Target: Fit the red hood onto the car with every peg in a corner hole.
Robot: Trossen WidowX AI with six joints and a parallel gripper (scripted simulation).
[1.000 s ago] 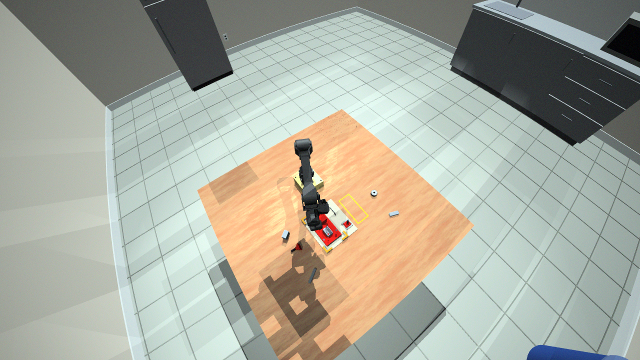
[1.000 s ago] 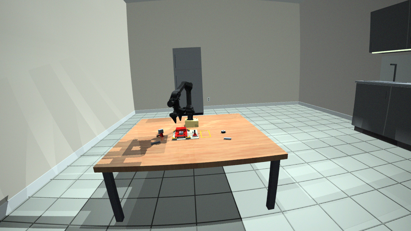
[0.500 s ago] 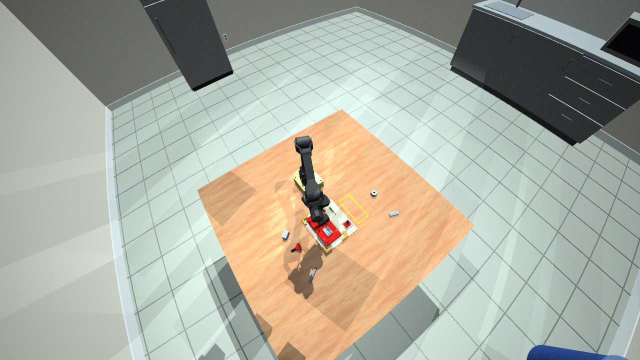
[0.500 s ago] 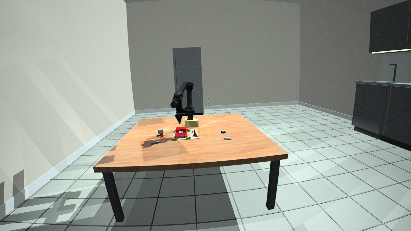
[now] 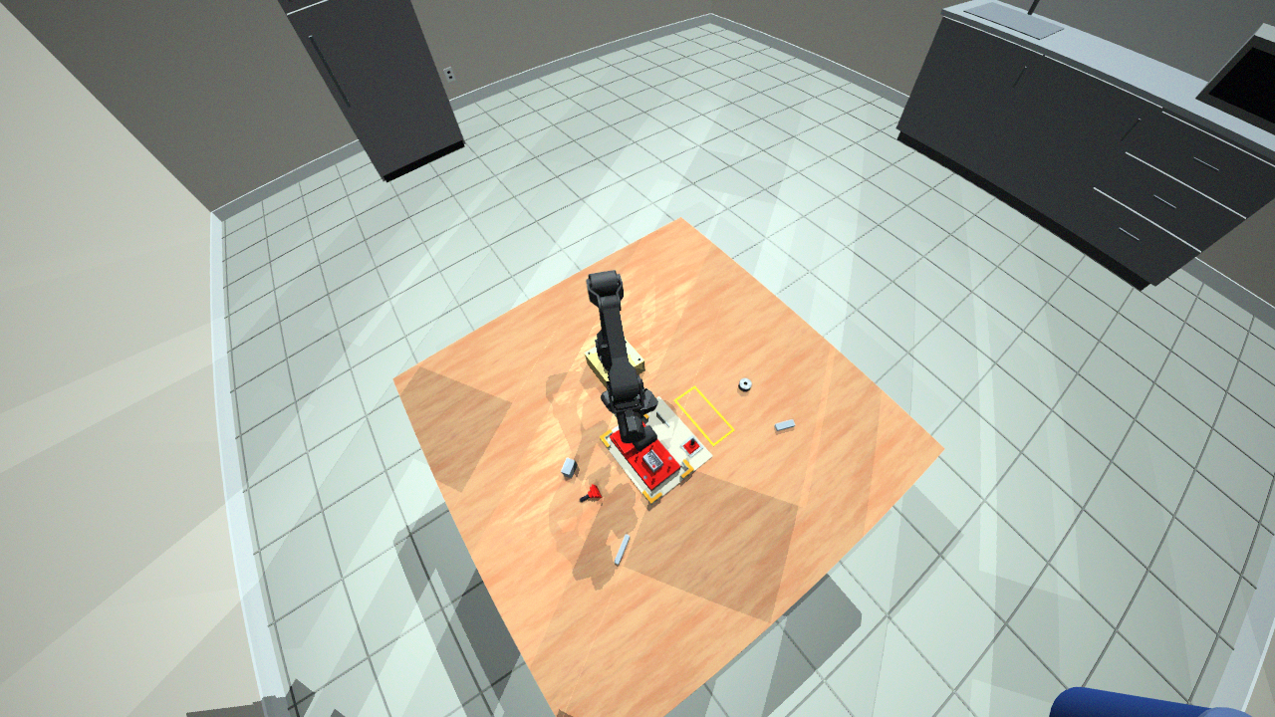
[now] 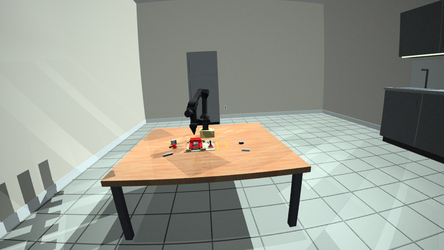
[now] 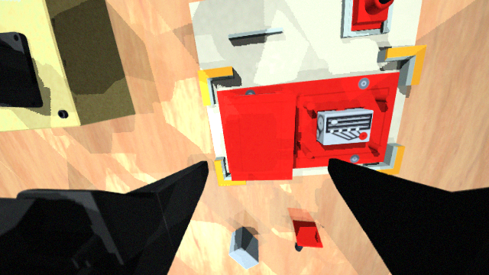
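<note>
The red chassis (image 5: pixel 661 479) (image 7: pixel 383 126) sits in the white jig (image 5: pixel 670 429) (image 7: pixel 313 53) between yellow corners. The grey engine block (image 5: pixel 652 460) (image 6: pixel 195 143) (image 7: pixel 345 126) is on its deck, with short red pegs around it. A raised flat red part (image 6: pixel 195 139) (image 7: pixel 260 135) covers the other end; I cannot tell whether it is body or hood. No separate hood shows elsewhere. My gripper (image 5: pixel 637 439) (image 6: pixel 194 133) (image 7: pixel 266 165) is open and empty, above that raised part's end of the chassis; in the wrist view its fingertips appear either side of the raised part's lower edge.
A small red piece with a black stem (image 5: pixel 593 491) (image 6: pixel 174 145) (image 7: pixel 307 235) and a grey block (image 5: pixel 569 467) (image 6: pixel 173 141) (image 7: pixel 244 253) lie beside the jig. A similar red piece (image 5: pixel 692 444) (image 7: pixel 368 19) stands on the jig. A wheel (image 5: pixel 745 383) and grey bars (image 5: pixel 622 549) (image 5: pixel 784 425) lie farther out.
</note>
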